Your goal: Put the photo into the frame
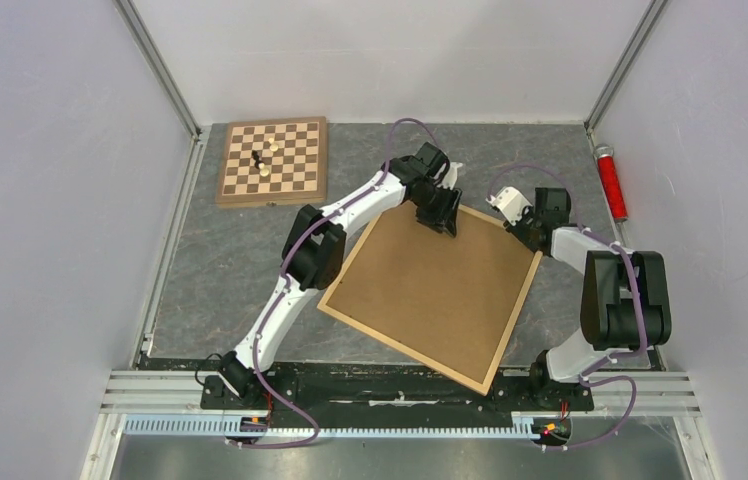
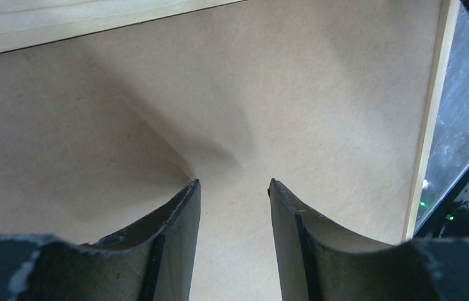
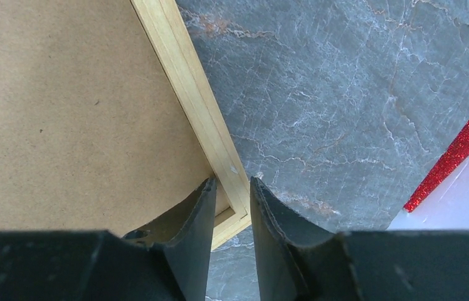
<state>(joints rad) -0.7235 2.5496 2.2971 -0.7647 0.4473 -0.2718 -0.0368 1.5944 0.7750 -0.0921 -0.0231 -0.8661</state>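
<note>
Pale smooth wood frame [image 3: 182, 70], matt brown fibreboard backing [image 1: 430, 285], veined grey stone-look table [image 3: 357, 113].

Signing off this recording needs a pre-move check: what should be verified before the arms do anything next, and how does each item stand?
1. Sight of the photo: not ok, no view shows it.
2. Whether the photo lies under the backing board: cannot tell.
3. Board lying within the frame: ok.
4. Left gripper open, empty, over the board: ok.
5. Right gripper straddles the frame's corner rail; grip: cannot tell.
6. Chessboard apart from the frame: ok.
</note>
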